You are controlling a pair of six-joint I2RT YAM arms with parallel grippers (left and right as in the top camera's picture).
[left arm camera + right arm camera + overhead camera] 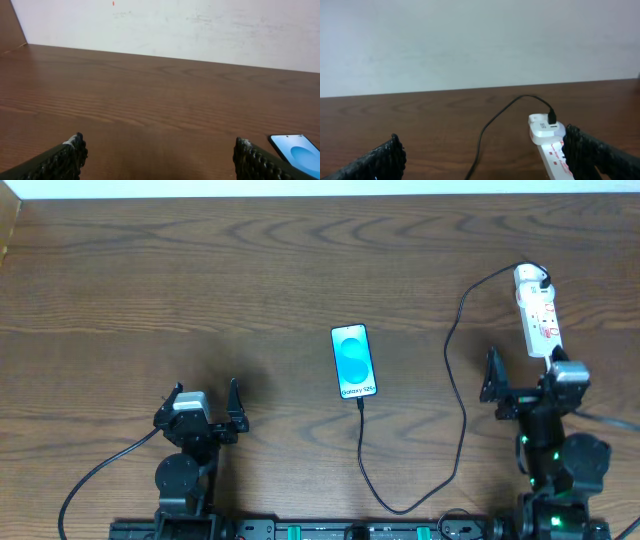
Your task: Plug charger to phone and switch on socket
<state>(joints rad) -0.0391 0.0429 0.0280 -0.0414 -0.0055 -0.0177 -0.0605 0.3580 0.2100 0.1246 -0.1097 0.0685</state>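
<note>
Textured black fingers (74, 150) frame the left wrist view at its lower corners, spread wide with nothing between them; the left end effector (205, 388) sits low at the near-left edge of the bench (150, 280), its arm drawn back toward the base and pointing away across the wood. Its counterpart, the right end effector (523, 365), takes a like pose at the near right, jaws equally wide and empty. Between the two arms, near mid-bench, the phone (354, 361) lies flat, screen up and lit blue, its long axis running away from the base; it is well apart from both end effectors and enters the left wrist view only as a corner at lower right (297, 152). From the phone's near short edge the charger (462, 410) runs toward the base, loops right, then climbs to its black plug (540, 280), seated at the far end of the socket (536, 310). Whether the cable tip is fully inserted in the phone cannot be told. Lying slightly angled, the socket is directly ahead of the right end effector, its near end just beside the right-hand finger (590, 150), which overlaps it in the right wrist view; contact cannot be judged.
</note>
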